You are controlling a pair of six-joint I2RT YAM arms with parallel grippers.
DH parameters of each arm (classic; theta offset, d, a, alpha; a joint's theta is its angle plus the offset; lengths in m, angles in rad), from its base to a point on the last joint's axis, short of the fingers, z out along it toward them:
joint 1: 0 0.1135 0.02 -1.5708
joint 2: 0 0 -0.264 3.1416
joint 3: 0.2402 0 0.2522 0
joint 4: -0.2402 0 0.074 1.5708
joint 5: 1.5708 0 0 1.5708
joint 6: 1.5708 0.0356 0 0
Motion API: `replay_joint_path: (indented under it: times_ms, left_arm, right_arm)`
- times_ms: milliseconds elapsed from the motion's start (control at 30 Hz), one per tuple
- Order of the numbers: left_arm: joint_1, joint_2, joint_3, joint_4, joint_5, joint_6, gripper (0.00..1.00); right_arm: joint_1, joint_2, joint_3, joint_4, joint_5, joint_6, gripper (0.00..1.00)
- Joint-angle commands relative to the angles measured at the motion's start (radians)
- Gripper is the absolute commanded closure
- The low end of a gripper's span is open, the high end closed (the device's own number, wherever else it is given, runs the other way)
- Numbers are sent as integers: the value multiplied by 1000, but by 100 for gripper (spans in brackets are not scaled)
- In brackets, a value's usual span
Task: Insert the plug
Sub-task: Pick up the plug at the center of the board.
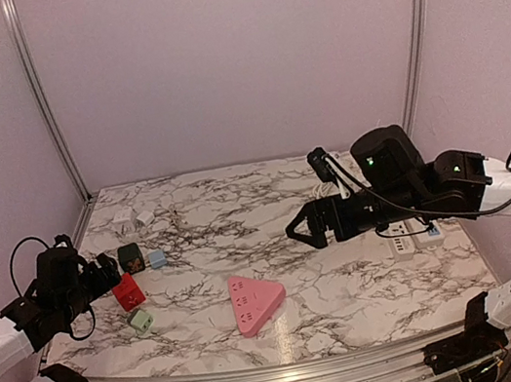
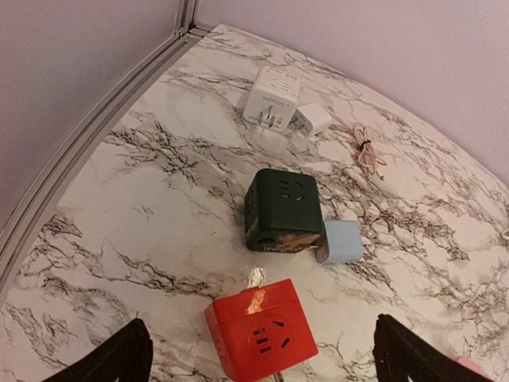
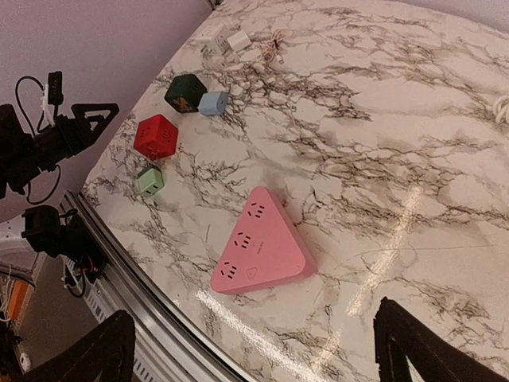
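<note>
A pink triangular power strip (image 1: pixel 254 301) lies flat at the table's front centre; it also shows in the right wrist view (image 3: pixel 262 244). A red cube socket (image 1: pixel 127 292) sits at the left, just below my left gripper (image 2: pixel 258 362), which is open and empty around it (image 2: pixel 261 331). Next to it are a dark green cube (image 2: pixel 282 209), a light blue adapter (image 2: pixel 342 242) and a small green adapter (image 1: pixel 140 320). My right gripper (image 1: pixel 300 231) is open and empty, held above the table to the right of the pink strip.
A white adapter (image 2: pixel 271 97), a small white plug (image 2: pixel 313 118) and a coiled pink cable (image 2: pixel 367 146) lie at the back left. A white power strip (image 1: pixel 412 237) with cable lies under the right arm. A metal rail (image 1: pixel 286 364) edges the table front.
</note>
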Motion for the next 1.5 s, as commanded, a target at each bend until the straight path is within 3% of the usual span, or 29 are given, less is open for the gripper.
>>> replay_joint_path:
  times_ms: [0,500,1033,1200,1467]
  left_arm:
    - [-2,46,46,-61,-19,0,1]
    - [-3,366,153,-101,-59,-28,1]
    - [-4,637,220,-47,-39,-53,2]
    - [-4,667,228,-35,-37,-60,6]
    - [-3,689,238,-22,-59,-52,27]
  right_arm:
    - [20,59,96,-178,65,14,1]
    - [72,104,99,-222,106,57,5]
    - [117,84,57,-178,108,94,2]
    - [123,81,51,-170,105,97,2]
    - [152,73,66,-169,127,107,3]
